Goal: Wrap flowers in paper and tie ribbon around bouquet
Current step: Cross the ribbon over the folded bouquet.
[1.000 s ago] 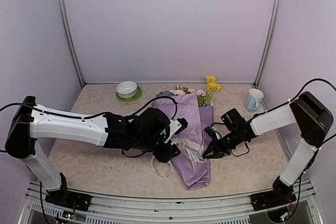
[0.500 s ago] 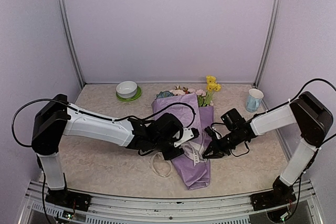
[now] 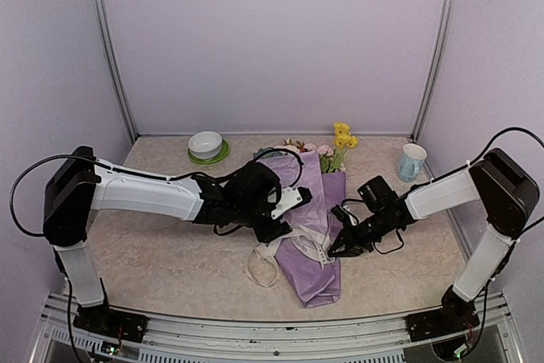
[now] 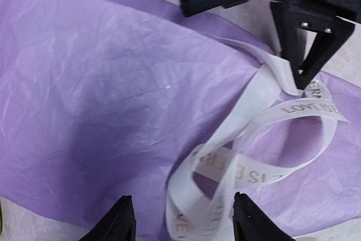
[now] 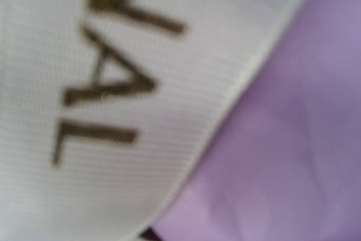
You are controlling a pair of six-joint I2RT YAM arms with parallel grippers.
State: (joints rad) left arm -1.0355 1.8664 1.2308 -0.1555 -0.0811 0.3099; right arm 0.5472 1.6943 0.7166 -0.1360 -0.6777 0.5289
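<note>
Pinching ribbon (image 4: 256, 169), right gripper (image 4: 298, 82) closed, left gripper (image 4: 183, 221) half-open

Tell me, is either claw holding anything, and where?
The right gripper pinches the ribbon at a bend over the paper; the left gripper is open, holding nothing.

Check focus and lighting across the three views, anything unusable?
Right wrist: too close, ribbon lettering and paper both soft, nothing else visible. Left wrist: sharp, ribbon print legible, a soft shadow across the paper. Top: even light, in focus, no glare.
</note>
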